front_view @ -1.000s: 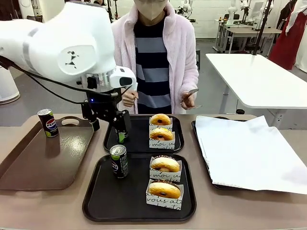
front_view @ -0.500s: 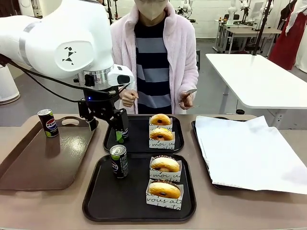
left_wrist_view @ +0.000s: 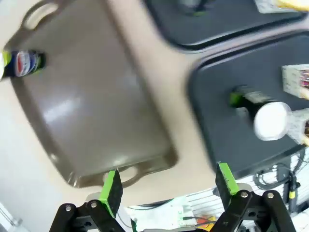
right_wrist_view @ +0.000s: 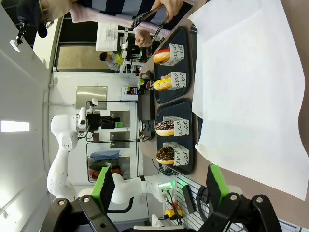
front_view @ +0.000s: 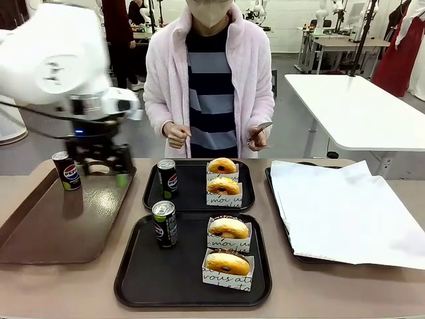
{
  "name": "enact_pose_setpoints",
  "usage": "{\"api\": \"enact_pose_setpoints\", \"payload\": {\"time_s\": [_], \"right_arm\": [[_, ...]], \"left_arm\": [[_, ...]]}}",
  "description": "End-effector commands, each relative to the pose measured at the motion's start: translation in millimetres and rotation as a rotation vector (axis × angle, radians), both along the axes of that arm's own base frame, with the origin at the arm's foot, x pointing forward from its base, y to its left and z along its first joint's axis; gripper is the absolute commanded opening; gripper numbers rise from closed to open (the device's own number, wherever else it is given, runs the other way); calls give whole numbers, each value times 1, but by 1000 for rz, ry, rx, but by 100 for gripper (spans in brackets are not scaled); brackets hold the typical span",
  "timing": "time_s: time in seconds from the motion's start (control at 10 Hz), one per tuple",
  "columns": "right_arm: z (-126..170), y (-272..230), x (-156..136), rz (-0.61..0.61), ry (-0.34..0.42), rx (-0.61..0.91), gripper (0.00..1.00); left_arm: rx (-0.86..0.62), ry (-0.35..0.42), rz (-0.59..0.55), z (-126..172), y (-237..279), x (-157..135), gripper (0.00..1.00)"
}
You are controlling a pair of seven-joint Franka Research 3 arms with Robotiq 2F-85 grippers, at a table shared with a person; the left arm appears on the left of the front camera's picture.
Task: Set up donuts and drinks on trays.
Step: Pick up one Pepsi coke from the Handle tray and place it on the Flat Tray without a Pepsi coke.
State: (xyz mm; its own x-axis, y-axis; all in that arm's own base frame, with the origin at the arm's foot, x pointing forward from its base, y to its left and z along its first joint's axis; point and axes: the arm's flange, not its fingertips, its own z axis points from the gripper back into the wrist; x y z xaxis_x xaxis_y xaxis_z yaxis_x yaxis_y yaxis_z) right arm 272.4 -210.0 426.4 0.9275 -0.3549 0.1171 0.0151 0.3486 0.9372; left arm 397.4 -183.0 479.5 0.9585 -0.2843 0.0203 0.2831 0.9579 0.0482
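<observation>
Black Pepsi can (front_view: 167,178) stands right of the left end effector (front_view: 104,167).

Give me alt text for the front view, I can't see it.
Two black trays each hold a soda can and two sleeved donuts. The left tool hangs open over a brown tray with a third can; a person stands opposite.

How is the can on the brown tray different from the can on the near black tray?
The can on the brown tray stands alone at that tray's far left corner; the can on the near black tray stands beside two sleeved donuts. Both are upright black Pepsi cans, ungripped.
</observation>
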Motion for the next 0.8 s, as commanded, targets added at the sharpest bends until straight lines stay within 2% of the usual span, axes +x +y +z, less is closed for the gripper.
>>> {"api": "enact_pose_setpoints", "payload": {"time_s": [0.0,0.1,0.2,0.3,0.6,0.7], "right_arm": [[-1,-1,0,3,-11,10,100],[-1,-1,0,3,-11,10,100],[-1,-1,0,3,-11,10,100],[-1,-1,0,3,-11,10,100],[-1,-1,0,3,-11,10,100],[-1,-1,0,3,-11,10,100]], "left_arm": [[29,-12,110,6,64,2,100],[40,-35,176,10,82,-4,100],[87,-59,187,14,72,-8,100],[9,-10,136,4,84,7,100],[24,-25,161,9,92,4,100],[-273,58,179,21,127,15,100]]}}
